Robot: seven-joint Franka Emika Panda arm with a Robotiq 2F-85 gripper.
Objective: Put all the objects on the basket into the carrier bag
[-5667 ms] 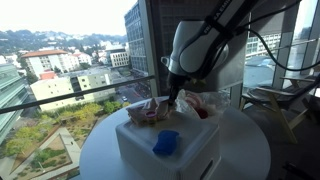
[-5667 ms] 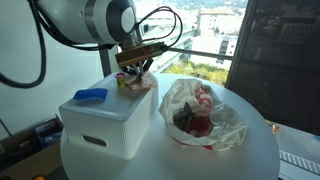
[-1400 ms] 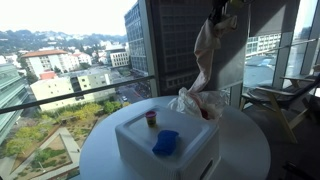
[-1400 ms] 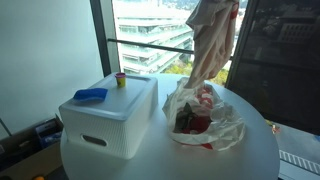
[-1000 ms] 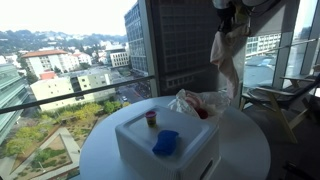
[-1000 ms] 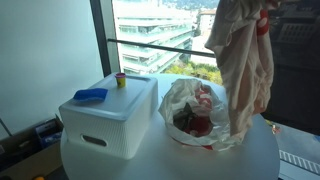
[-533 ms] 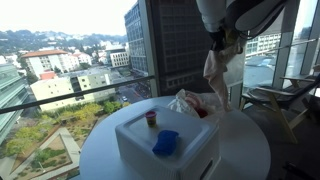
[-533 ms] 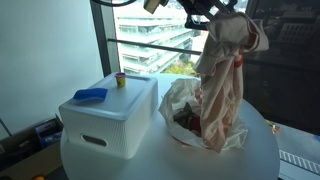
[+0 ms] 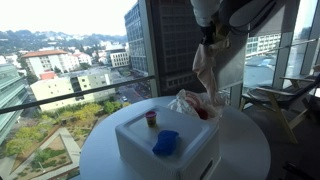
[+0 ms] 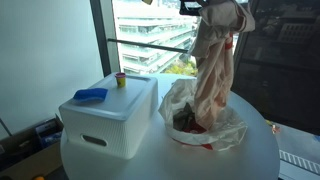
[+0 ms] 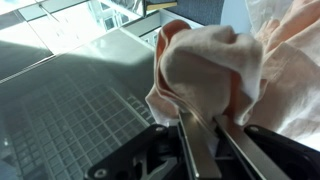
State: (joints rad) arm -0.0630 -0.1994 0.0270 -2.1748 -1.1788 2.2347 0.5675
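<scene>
While poised high over carrier bag [image 10: 233, 130], hand [image 11: 205, 120] is clamped on pink cloth [image 10: 212, 70] dangling twd it.

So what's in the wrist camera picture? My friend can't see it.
The gripper is shut on a bunched-up pale cloth that fills the middle and right of the wrist view. To the left, behind it, is a building with its grid of windows.

In an exterior view, the basket [image 10: 105, 125] stands left on the table [image 10: 255, 155], with the carrier bag [image 10: 236, 130] just beside it, right. On the basket: flat object [image 10: 90, 94] near, small cup [image 10: 120, 80] far. A cloth [image 10: 213, 70] hangs from the claw [image 11: 200, 125] over the carrier bag.
</scene>
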